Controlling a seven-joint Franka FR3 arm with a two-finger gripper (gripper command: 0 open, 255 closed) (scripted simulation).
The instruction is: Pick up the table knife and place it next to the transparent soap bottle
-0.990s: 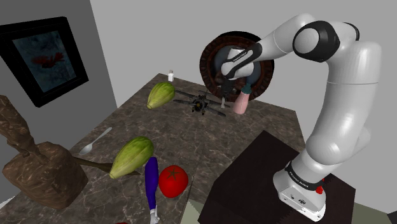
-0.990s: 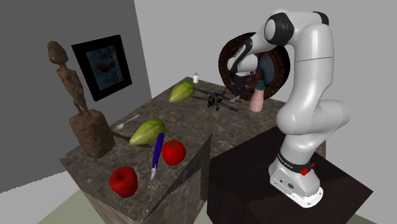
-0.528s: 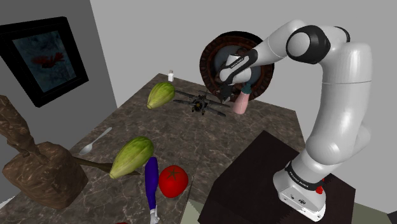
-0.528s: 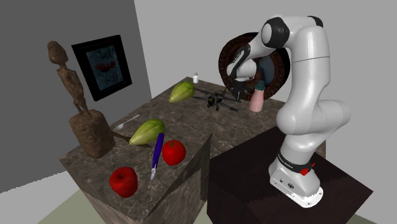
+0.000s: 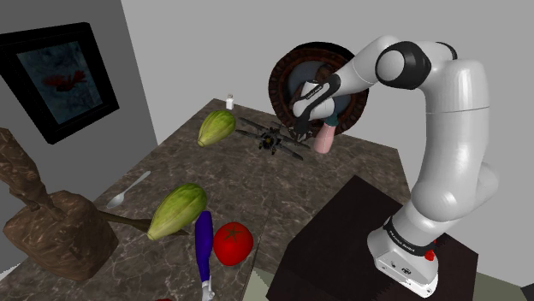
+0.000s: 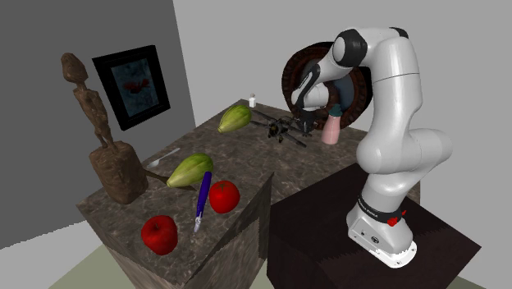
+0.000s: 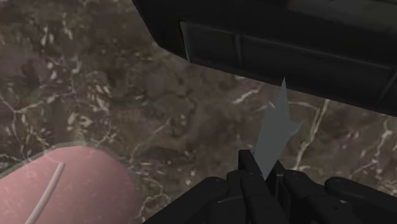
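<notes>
Gripping table knife [image 7: 277,124]: end effector [image 7: 264,170] clenched on grey blade, above worktop [image 7: 95,83], near pink soap bottle [image 7: 67,191].

Grey table knife [image 7: 277,125], pink soap bottle [image 7: 89,188], brown white-veined table [image 7: 121,83]

No legible text, number or brand anywhere; just a row of tiny pale marks on the dark band [image 5: 400,233] at the foot of the arm, too small to read; equally unreadable from the second exterior view.
</notes>
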